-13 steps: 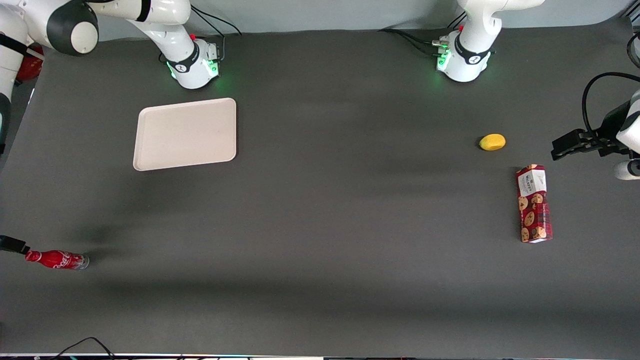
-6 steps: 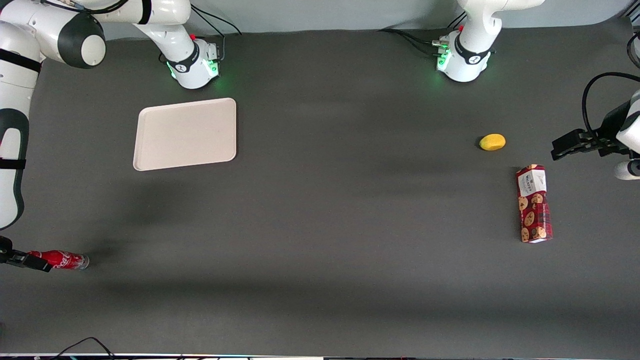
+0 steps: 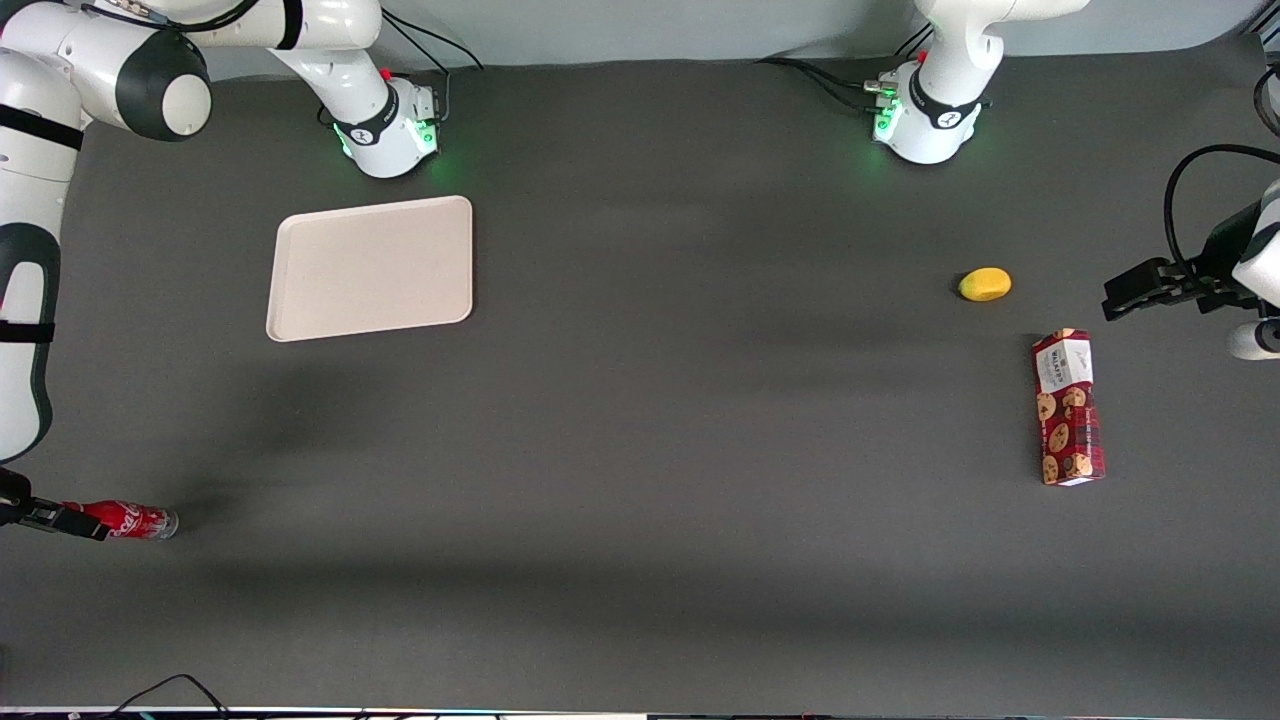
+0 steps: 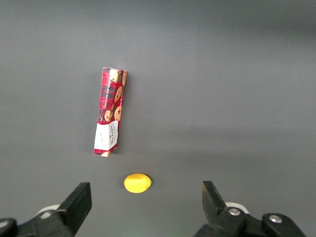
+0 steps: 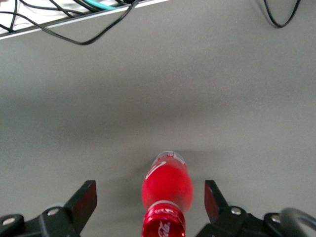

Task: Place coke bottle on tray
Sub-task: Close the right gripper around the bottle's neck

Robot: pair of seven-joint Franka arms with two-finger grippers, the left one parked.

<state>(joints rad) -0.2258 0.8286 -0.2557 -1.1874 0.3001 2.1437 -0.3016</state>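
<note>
The gripper (image 3: pixel 62 520) has slid farther along the coke bottle (image 3: pixel 135 521) since a second ago, now covering its cap end at the working arm's end of the table.

In the front view only the red body with white script and the silvery base show; the cap is hidden under the black fingers, and the arm is cut off by the frame edge. The wrist view shows the gripper (image 5: pixel 149 200) spread wide, one dark finger (image 5: pixel 83 199) on each side of the bottle (image 5: pixel 166 193) and apart from it. The slim, glossy bottle stands upright on the matte dark grey table (image 3: pixel 640 450). The tray (image 3: pixel 371 267), flat, cream, round-cornered with a low rim, sits well apart, farther from the front camera.
</note>
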